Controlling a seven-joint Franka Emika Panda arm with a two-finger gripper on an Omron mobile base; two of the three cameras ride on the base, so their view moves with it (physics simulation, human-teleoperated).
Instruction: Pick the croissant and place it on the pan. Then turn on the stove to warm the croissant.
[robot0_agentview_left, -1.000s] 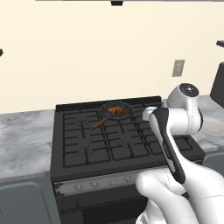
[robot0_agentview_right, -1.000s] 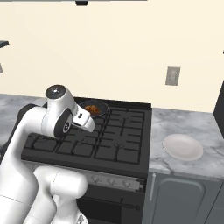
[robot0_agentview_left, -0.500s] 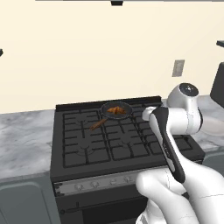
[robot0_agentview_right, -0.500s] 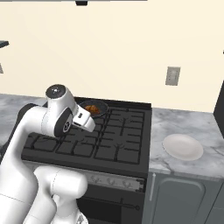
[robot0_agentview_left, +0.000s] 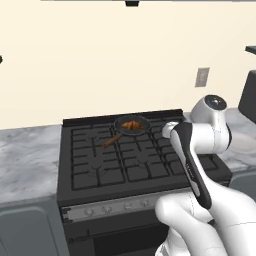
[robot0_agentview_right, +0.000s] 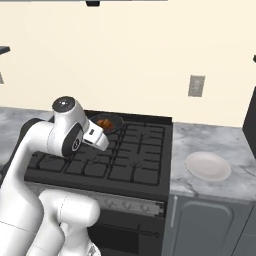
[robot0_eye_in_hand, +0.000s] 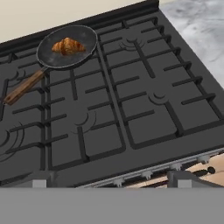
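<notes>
Gripper (robot0_eye_in_hand: 109, 181) jaws fully open, holding nothing, above the stove (robot0_eye_in_hand: 131, 113) front edge. Next step likely a knob (robot0_agentview_left: 129, 205) on the front strip: drop low, pick the rear burner's. Croissant (robot0_eye_in_hand: 68, 45) already in pan (robot0_eye_in_hand: 52, 59), far rear grate.

left base view: from behind the arm on its left, looking forward and down, set back from the stove (robot0_agentview_left: 135, 160), with the cream wall behind it.
right base view: from behind the arm on its right, same heading and range; takes in the marble bench (robot0_agentview_right: 210, 150) and a white plate (robot0_agentview_right: 208, 166).
hand view: from the hand, angled down over the grates, nearest of the three.
shared: all three take in the stove top with the pan (robot0_eye_in_hand: 66, 46) and the croissant (robot0_eye_in_hand: 68, 46) at its back; the knob strip (robot0_agentview_left: 120, 206) shows in each.
</notes>
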